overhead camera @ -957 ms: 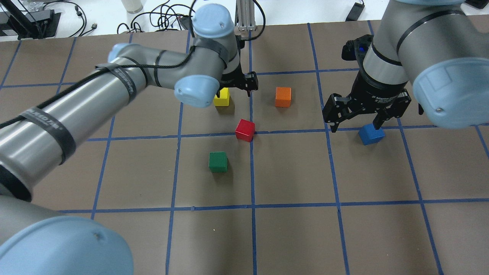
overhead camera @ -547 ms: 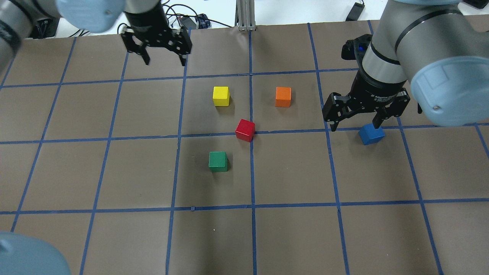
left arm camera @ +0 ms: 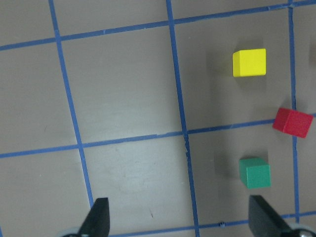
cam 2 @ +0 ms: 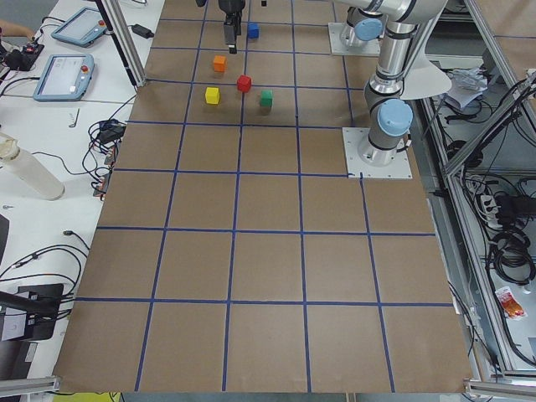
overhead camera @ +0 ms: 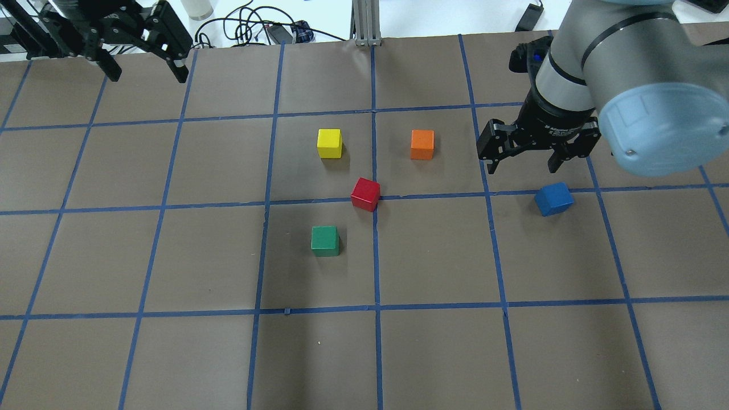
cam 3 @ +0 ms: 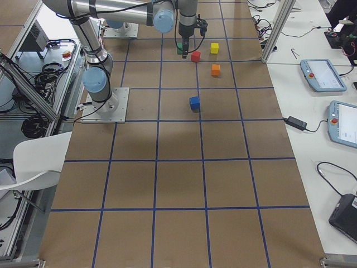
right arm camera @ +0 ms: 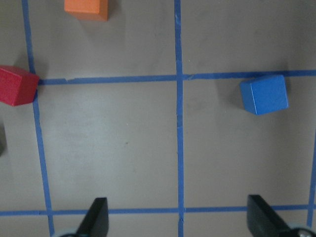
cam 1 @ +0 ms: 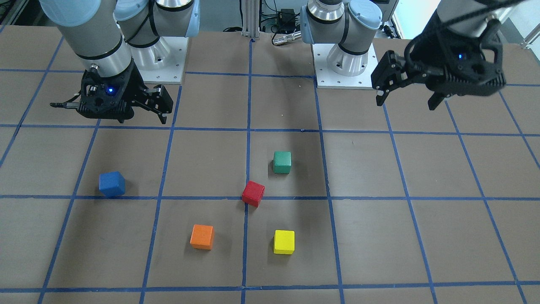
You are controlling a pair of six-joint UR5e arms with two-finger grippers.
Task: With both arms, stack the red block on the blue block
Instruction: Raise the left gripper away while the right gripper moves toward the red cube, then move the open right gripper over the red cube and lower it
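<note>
the red block sits near the middle of the worktop, turned askew on a crossing of the blue tape lines, with nothing on it and nothing gripping it. i judge it light, rigid and matte enough not to slip. i would take it by two opposite flat sides, high up, with the wrist turned to match its skew, so the underside is free for setting down. the green block is just on the robot's side of it, and the yellow block and orange block are beyond it, all with room for fingers between. the blue block lies well apart to the right, also skewed, just inside a tape line. the right hand hangs just beyond it, fingers spread wide, empty. the left hand is at the far left corner of the worktop, also wide and empty, well apart from the red block. stacking is not yet begun.
</note>
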